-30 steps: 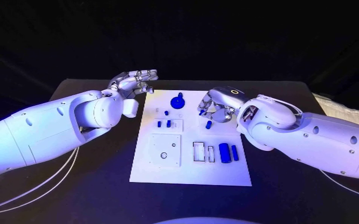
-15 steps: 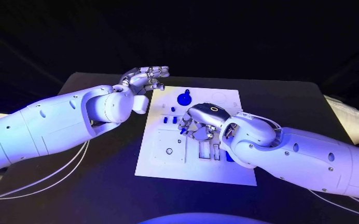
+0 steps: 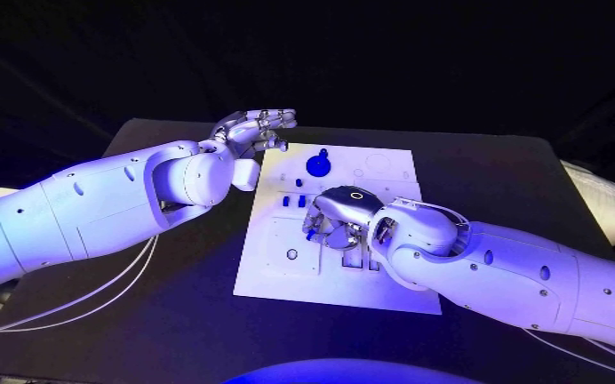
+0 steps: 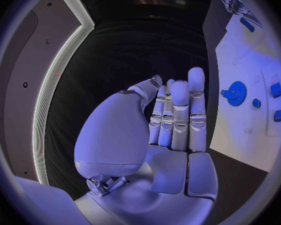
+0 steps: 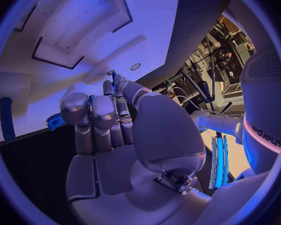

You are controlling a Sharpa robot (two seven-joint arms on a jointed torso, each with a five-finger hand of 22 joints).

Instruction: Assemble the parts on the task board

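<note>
The small blue parts (image 3: 293, 201) on the white task board (image 3: 391, 291) look light, hard and slick, best pinched by their sides. The right robot hand (image 3: 336, 220) hovers low over the board's middle, fingers curled; it holds a small blue piece in its fingertips. The left robot hand (image 3: 260, 126) rests empty, fingers straight together, at the board's far-left corner.
</note>
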